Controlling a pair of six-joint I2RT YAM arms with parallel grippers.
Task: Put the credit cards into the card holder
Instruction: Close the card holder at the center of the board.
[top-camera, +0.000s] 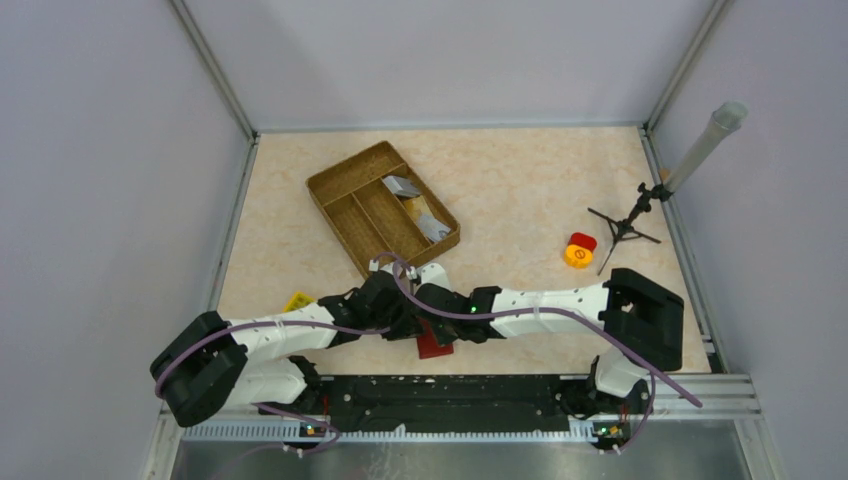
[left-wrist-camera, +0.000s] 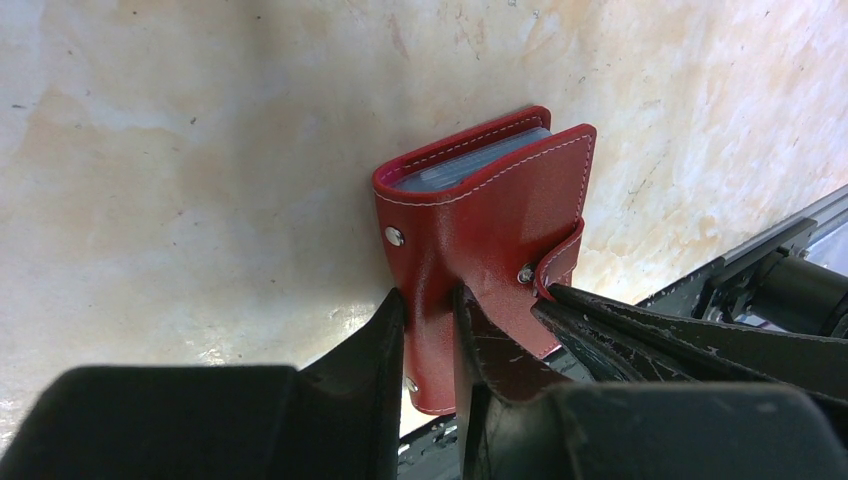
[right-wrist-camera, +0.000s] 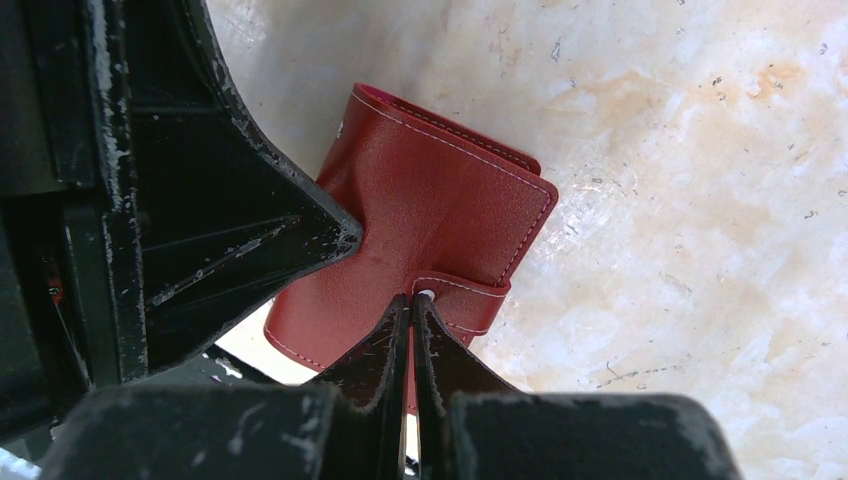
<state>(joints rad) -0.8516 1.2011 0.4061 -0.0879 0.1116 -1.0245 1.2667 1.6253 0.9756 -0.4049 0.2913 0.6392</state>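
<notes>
The card holder is a small red leather wallet with white stitching. It should be light and supple: the covers bend where they are pinched, and the smooth leather may slide under hard pads. Take it by a cover near the spine and leave the open mouth free, since the clear sleeves inside look thin and easy to crumple. It is held on edge just above the desk, close to the near edge between the two arms, and its mouth faces right in your left wrist camera's view. Your left hand is narrowed to a slim gap with one leather cover clamped between its fingers, so it holds the card holder. Your right hand has its fingers pressed fully together, and their tips rest on the snap strap right by the metal stud. You cannot tell whether any leather is caught between them or whether they only press against it. The credit cards lie well apart from both hands, in the far compartments of the wooden tray. They are thin, stiff and probably slick, and lying flat they offer little edge, so you should expect to tip or slide one before you can pinch it.
</notes>
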